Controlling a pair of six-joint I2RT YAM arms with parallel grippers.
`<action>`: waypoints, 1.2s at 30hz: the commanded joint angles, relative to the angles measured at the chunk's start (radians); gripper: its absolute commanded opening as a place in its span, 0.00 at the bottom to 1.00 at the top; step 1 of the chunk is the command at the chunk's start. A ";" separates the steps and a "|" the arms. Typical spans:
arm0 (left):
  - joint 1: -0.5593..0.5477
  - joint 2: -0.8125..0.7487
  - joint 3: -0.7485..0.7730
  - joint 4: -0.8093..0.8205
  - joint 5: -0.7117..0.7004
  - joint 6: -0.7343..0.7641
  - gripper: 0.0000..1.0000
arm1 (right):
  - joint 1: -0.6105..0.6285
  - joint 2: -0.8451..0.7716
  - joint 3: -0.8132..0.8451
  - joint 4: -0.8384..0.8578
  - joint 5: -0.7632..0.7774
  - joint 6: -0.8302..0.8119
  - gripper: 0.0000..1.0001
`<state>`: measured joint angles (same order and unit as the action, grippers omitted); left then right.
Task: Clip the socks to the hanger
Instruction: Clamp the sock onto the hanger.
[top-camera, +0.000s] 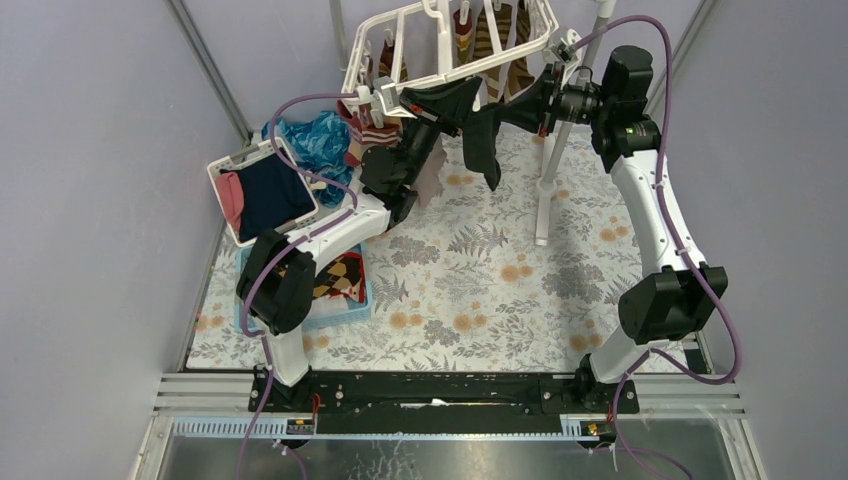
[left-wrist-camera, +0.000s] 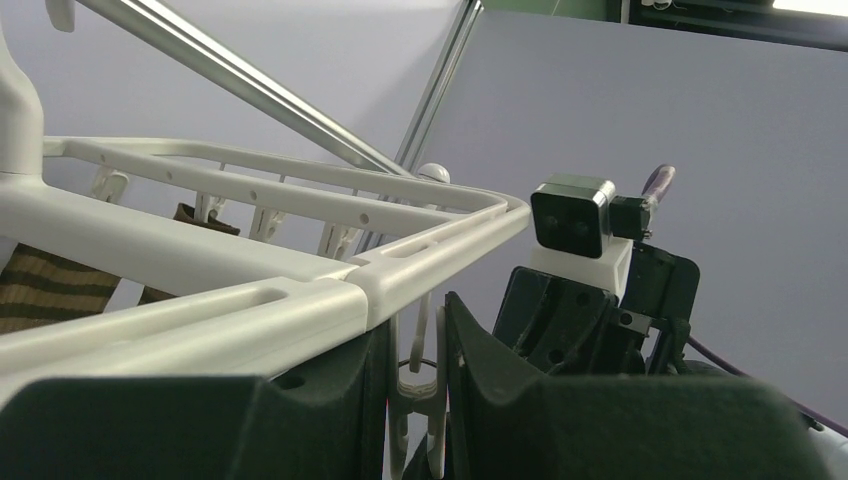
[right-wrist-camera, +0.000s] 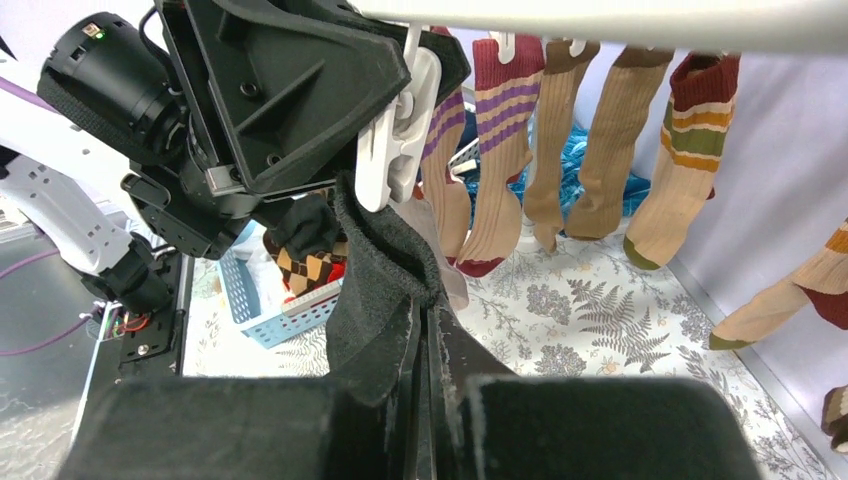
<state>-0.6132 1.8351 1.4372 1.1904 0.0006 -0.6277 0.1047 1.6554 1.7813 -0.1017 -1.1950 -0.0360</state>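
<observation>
High at the back stands the white hanger (top-camera: 400, 30), with several striped and tan socks (right-wrist-camera: 500, 150) pinned along it. My left gripper (left-wrist-camera: 420, 330) is shut on one dangling white clip (left-wrist-camera: 425, 400) at the middle of the frame's near edge, pinching its handles between both fingers. The same clip (right-wrist-camera: 390, 150) shows in the right wrist view. My right gripper (right-wrist-camera: 428, 330) is shut on a plain black sock (right-wrist-camera: 380, 290), whose top edge sits just under the clip's mouth. From above, the black sock (top-camera: 485, 150) droops between the two grippers.
A small blue basket (top-camera: 345, 310) with an argyle sock (right-wrist-camera: 305, 265) sits by the left arm. Behind it is a white basket (top-camera: 225, 170) holding navy and pink garments, with shiny blue cloth (top-camera: 320, 135) lying beside the basket. The hanger's pole (top-camera: 550, 170) rises from the floral tabletop.
</observation>
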 joint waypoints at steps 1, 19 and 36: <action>0.012 -0.017 -0.008 0.037 0.018 0.023 0.00 | -0.005 -0.051 -0.006 0.076 -0.024 0.066 0.00; 0.017 -0.009 -0.008 0.056 0.058 0.005 0.00 | -0.030 -0.035 -0.050 0.294 -0.018 0.279 0.00; 0.019 -0.044 -0.051 0.052 0.054 -0.032 0.74 | -0.030 -0.046 -0.090 0.361 -0.023 0.319 0.09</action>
<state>-0.6067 1.8351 1.4151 1.2110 0.0666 -0.6559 0.0776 1.6482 1.6962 0.1959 -1.1973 0.2520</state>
